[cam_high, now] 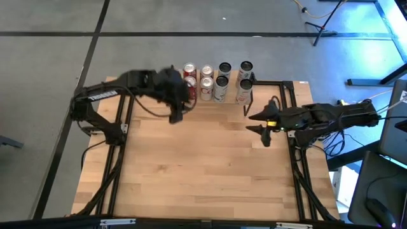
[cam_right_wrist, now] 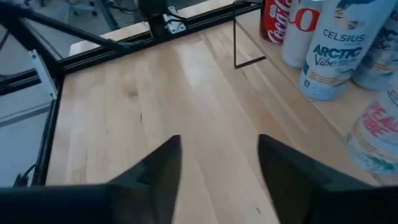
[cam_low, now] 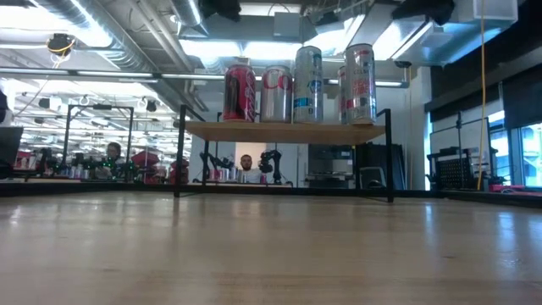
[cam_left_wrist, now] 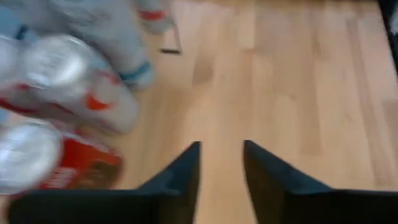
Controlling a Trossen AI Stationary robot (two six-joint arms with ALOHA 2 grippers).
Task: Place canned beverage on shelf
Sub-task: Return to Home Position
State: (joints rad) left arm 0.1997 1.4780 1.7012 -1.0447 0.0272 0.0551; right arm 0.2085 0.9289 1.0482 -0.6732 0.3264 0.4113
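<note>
The dark two-fingered left tool point(cam_left_wrist: 221, 163) hangs over the light wooden worktop point(cam_high: 203, 178). Its fingers are parted and nothing sits between them. It is just off the left end of the small low shelf point(cam_low: 288, 131), a light wood top on thin black legs that stands at the worktop's far edge. The nearest things to it are the red soda cans point(cam_high: 190, 84) at that end.

The canned drinks are all up on the shelf, eight of them upright in two rows of four. From table height the front row reads as a red soda can point(cam_low: 240, 91), a white soda can point(cam_low: 275, 93) and two taller slim silver cans point(cam_low: 360, 83).

The dark right tool point(cam_right_wrist: 219, 163) is half open and empty, high over the worktop near the shelf's right end. Beyond the shelf, a person point(cam_low: 246, 165) is in the room behind.
</note>
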